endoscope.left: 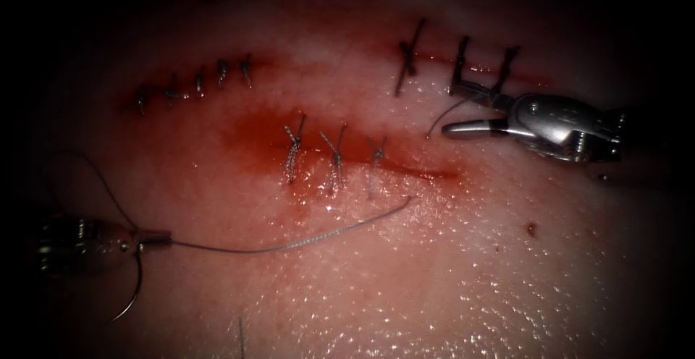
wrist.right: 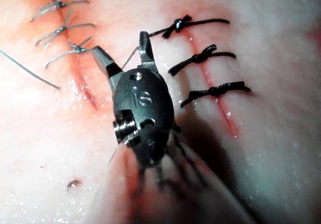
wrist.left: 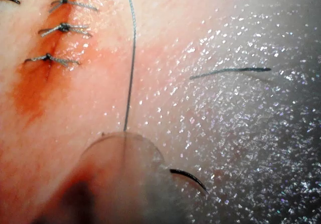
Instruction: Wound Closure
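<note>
Our left pincer (endoscope.left: 161,241), near the tissue's (endoscope.left: 434,272) left edge, is pressed together on the thread (endoscope.left: 318,237). The thread runs from its tip toward the unstitched right end of the middle cut (endoscope.left: 416,171). The needle (endoscope.left: 137,283) curves away just beside the jaws' base, clear of the tissue and left of that cut.

Our right pincer (endoscope.left: 452,111) is spread and pinches nothing. It sits just below the dark stitches (endoscope.left: 460,58) of the upper-right cut, with a short loose strand (endoscope.left: 438,120) lying between its jaws.

We judge two risks. A pull from the left could drag the thread's far end away from the cut if it is not anchored. If the spread jaws closed or shifted, they could snag that strand or a neighbouring knot.

We cannot tell whether the needle itself is pinched or merely hangs from the thread, nor where along its curve. Its point fades into shadow. We also cannot make out whether the thread's far end enters the tissue or only rests on it.
</note>
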Motion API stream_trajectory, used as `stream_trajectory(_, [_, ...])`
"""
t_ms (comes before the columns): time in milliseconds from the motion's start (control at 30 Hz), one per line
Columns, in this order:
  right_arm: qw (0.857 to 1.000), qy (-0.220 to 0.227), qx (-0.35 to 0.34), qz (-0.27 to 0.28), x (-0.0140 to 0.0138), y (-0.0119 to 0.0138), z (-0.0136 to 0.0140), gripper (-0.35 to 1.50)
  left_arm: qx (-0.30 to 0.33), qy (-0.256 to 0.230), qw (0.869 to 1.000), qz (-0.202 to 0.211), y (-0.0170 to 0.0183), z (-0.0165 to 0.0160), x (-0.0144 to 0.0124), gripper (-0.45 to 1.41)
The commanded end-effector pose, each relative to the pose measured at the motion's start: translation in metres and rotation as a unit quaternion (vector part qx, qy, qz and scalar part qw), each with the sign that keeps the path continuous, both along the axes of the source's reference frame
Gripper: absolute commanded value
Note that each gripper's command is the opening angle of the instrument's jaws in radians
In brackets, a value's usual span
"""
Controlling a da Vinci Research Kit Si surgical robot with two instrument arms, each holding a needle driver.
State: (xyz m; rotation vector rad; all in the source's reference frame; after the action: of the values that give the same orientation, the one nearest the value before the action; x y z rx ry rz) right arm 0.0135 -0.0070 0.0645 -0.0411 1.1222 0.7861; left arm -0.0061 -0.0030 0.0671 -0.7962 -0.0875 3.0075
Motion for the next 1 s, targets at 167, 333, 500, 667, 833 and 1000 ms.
stream_trajectory(167, [0.997,0.036,-0.013,-0.066,0.0021,-0.0001,-0.0006,1.28,-0.061,-0.051,0.996,-0.027,0.0017,-0.0036,-0.0035,-0.45])
stream_trajectory(333, [0.989,0.049,0.004,-0.138,0.0063,-0.0028,0.0003,0.94,-0.103,-0.100,0.989,-0.038,0.0043,-0.0079,-0.0089,-0.45])
stream_trajectory(500, [0.982,0.065,0.000,-0.175,0.0074,-0.0038,0.0009,0.19,-0.104,-0.115,0.987,-0.045,0.0053,-0.0089,-0.0125,-0.45])
stream_trajectory(667, [0.994,0.012,0.002,-0.109,0.0060,-0.0016,-0.0014,1.46,-0.115,-0.114,0.985,-0.065,0.0065,-0.0081,-0.0150,-0.45])
stream_trajectory(833, [0.997,0.014,0.004,-0.074,0.0043,-0.0011,-0.0030,1.46,-0.114,-0.117,0.984,-0.067,0.0072,-0.0075,-0.0144,-0.45])
stream_trajectory(1000, [0.999,0.008,-0.014,-0.052,0.0033,-0.0003,-0.0043,1.48,-0.108,-0.117,0.984,-0.076,0.0073,-0.0072,-0.0140,-0.45])
